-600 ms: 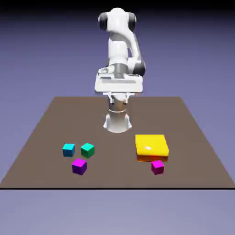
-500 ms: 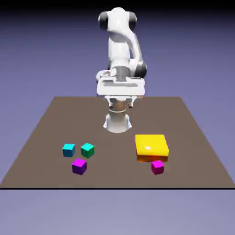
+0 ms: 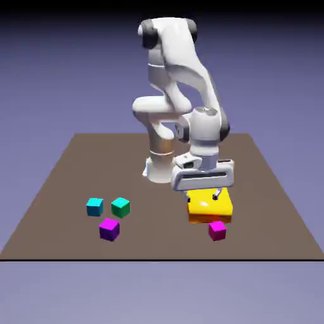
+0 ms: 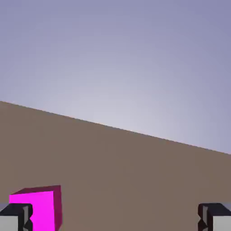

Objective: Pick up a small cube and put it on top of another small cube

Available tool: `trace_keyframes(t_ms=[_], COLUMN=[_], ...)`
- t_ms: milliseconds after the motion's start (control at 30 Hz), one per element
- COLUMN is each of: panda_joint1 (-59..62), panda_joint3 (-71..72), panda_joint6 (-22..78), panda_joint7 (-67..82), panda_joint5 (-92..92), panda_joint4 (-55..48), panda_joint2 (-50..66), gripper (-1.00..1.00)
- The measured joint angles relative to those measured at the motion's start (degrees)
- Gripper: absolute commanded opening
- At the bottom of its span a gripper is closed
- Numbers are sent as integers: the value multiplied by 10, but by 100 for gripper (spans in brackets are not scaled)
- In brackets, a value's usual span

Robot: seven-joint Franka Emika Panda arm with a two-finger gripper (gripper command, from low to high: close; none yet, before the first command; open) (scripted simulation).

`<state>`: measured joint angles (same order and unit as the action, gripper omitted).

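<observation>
A: Where is the pinkish-magenta cube (image 3: 217, 230) sitting?

B: It is resting near the surface's (image 3: 57, 190) front edge, just in front of the flat yellow block (image 3: 209, 205). The end effector (image 3: 204, 195) is hovering over that block with its fingers spread wide and nothing between them. In the hand view the cube (image 4: 38, 210) is showing beside one fingertip (image 4: 16, 217), not centred in the gap.

A: How is it likely to handle?

B: It is looking rigid, light and flat-sided, so it is probably gripping well on two opposite vertical faces. Being so tiny, it is likely needing careful centring, or a finger may nudge it aside.

A: And its target?

B: Probably the purple cube (image 3: 109, 228), sitting toward the front edge by the cyan cube (image 3: 94, 205) and the green cube (image 3: 120, 206).
</observation>
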<state>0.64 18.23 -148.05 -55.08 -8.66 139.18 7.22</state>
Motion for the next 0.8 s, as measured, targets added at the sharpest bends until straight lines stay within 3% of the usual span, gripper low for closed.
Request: trace_keyframes(t_ms=[233,400,433,633,800], panda_joint1=[5,-28,-31,2,85], panda_joint3=[63,17,13,59,-34], panda_joint6=[89,11,4,82,92], panda_joint7=[-43,-78,-81,-45,-26], panda_joint5=[-30,-81,-85,-33,11], panda_joint4=[-75,-77,-77,-75,-32], panda_joint2=[137,220,227,144,84], gripper=[0,0,-100,-100,-100])
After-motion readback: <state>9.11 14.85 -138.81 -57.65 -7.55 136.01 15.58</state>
